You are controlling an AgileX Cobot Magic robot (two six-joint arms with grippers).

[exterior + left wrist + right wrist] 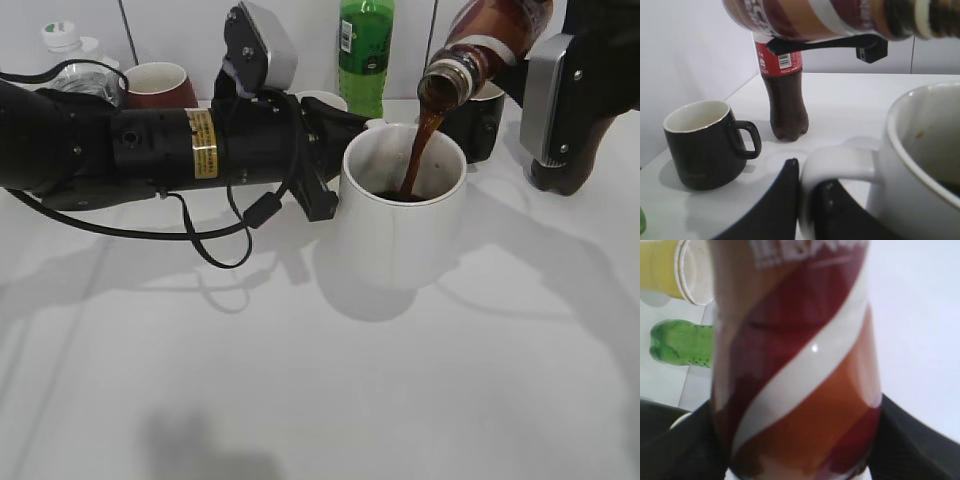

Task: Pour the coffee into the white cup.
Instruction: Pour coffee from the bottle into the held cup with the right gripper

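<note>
The white cup (400, 215) is held up above the table with brown coffee pooled inside. My right gripper (795, 440) is shut on the coffee bottle (485, 50), tilted mouth-down over the cup, and a brown stream (420, 150) falls into it. The bottle's orange-brown label fills the right wrist view (795, 365) and shows at the top of the left wrist view (815, 17). My left gripper (807, 200) is shut on the cup's handle (832, 167), beside the cup wall (920, 160); its arm (200, 140) reaches in from the left.
A black mug (702, 145) and a cola bottle (786, 95) stand behind the cup; the mug shows in the exterior view (480, 125). A green soda bottle (365, 50), a dark red mug (157, 85), a clear water bottle (70, 55) and a yellow paper cup (675, 270) stand at the back.
</note>
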